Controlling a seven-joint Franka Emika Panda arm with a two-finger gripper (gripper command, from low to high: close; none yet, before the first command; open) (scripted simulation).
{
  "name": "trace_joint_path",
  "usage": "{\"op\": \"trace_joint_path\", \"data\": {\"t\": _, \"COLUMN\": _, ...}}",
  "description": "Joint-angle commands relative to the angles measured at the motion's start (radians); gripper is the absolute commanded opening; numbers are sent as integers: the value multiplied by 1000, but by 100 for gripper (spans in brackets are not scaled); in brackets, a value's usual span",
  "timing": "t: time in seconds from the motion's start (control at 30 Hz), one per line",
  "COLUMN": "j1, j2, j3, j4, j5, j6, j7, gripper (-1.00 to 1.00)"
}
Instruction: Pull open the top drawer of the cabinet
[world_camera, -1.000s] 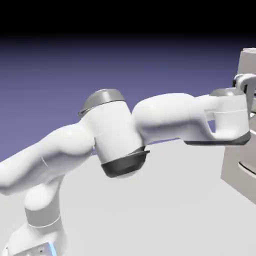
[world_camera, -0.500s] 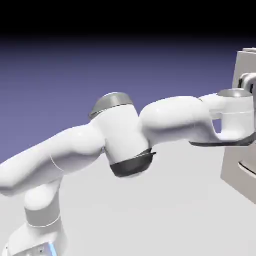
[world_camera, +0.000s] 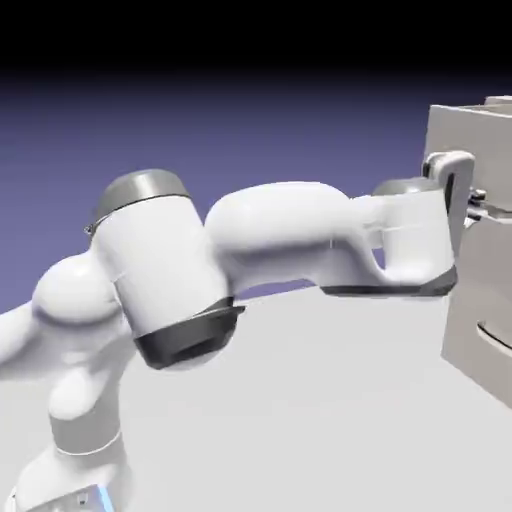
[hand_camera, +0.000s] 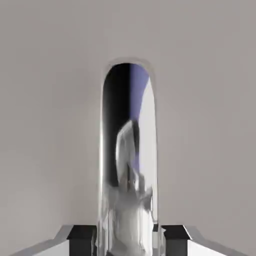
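The top drawer (world_camera: 468, 130) stands out from the pale cabinet (world_camera: 478, 330) toward the arm at the exterior view's right edge. My gripper (world_camera: 478, 203) is at the drawer's front, shut on its thin handle (world_camera: 492, 210). In the hand view the shiny metal handle (hand_camera: 127, 150) runs up the middle of the picture between my two grey fingertips (hand_camera: 82, 239), and my gripper (hand_camera: 128, 241) is closed around it. The flat drawer panel (hand_camera: 45, 125) fills the picture behind the handle.
Below the top drawer, a lower drawer panel with its own thin handle (world_camera: 495, 335) sits flush in the cabinet. The white arm (world_camera: 290, 240) spans the picture from lower left to the cabinet, above the grey table (world_camera: 300, 420).
The gripper went from open to shut on the handle. The arm then drew back toward the exterior view's left, and the top drawer slid out of the cabinet with it.
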Motion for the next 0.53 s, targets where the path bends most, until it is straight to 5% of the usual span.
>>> {"op": "trace_joint_path", "data": {"t": 0.0, "j1": -36, "j2": -1, "j3": 23, "j4": -34, "j5": 1, "j6": -5, "j7": 3, "gripper": -100}}
{"op": "trace_joint_path", "data": {"t": 0.4, "j1": -435, "j2": -25, "j3": 273, "j4": -359, "j5": 0, "j6": -6, "j7": 65, "gripper": -100}}
{"op": "trace_joint_path", "data": {"t": 0.43, "j1": -435, "j2": -25, "j3": 273, "j4": -359, "j5": 0, "j6": -6, "j7": 65, "gripper": 100}}
{"op": "trace_joint_path", "data": {"t": 0.5, "j1": -472, "j2": -38, "j3": 295, "j4": -387, "j5": 5, "j6": -1, "j7": 62, "gripper": 100}}
